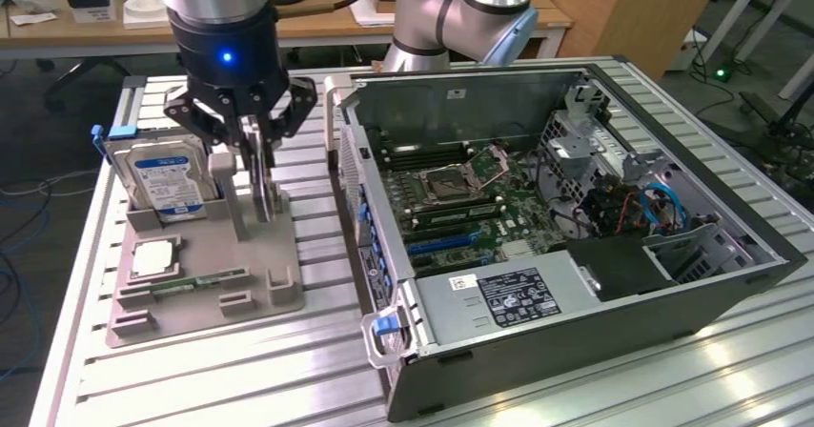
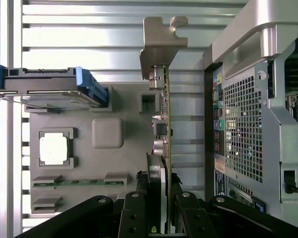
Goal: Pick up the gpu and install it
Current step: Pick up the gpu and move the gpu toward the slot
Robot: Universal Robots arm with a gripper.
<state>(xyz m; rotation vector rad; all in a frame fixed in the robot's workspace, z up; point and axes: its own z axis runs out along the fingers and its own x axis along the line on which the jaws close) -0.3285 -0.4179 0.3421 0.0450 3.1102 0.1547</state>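
The gpu (image 1: 262,184) hangs on edge from my gripper above the grey fixture tray (image 1: 254,298), on the exterior view's left, beside the open computer case (image 1: 559,208). My gripper (image 1: 258,160) comes straight down over it, with one finger on each face of the card. In the wrist view the gpu (image 2: 165,124) shows edge-on as a thin green board, with its silver end bracket (image 2: 161,44) at the far end. There my gripper (image 2: 159,203) is shut on the card's near end. The card's lower edge no longer rests in its slot.
A hard drive (image 1: 166,174) with a blue-white label stands upright in the tray beside the gpu. A processor chip (image 1: 151,255) and a memory stick (image 1: 197,281) lie flat nearer the tray's front. The case's motherboard (image 1: 471,198) is exposed. Another robot arm (image 1: 458,17) stands behind the case.
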